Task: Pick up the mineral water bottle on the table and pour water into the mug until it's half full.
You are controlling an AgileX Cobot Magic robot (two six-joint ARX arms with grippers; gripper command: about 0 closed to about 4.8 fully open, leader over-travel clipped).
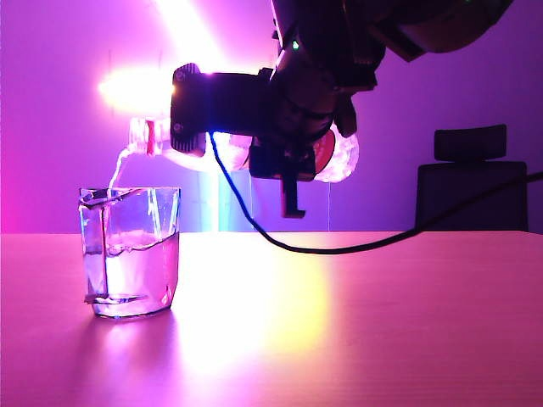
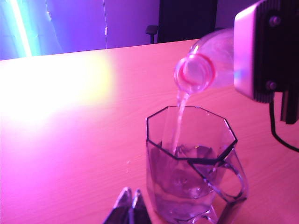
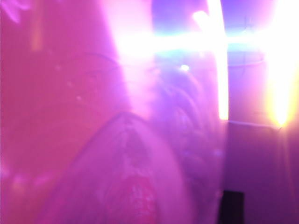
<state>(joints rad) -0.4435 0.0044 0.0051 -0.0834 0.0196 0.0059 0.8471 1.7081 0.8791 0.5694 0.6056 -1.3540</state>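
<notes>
My right gripper [image 1: 288,161] is shut on the mineral water bottle [image 1: 342,157], holding it nearly level above the table [image 1: 382,322]. The bottle's red-ringed neck [image 1: 142,138] points over the mug [image 1: 131,254]. A thin stream of water [image 1: 114,172] falls from the mouth [image 2: 194,74] into the mug [image 2: 191,158], where the water surface [image 1: 140,246] stands roughly at mid height. The right wrist view is filled by the blurred bottle [image 3: 135,186]; its fingers do not show there. My left gripper [image 2: 131,205] is shut and holds nothing, low beside the mug.
A black cable [image 1: 339,248] sags from the right arm to just above the table. A dark chair [image 1: 475,182] stands behind the table's far right edge. Bright lamps [image 1: 140,85] glare at the back left.
</notes>
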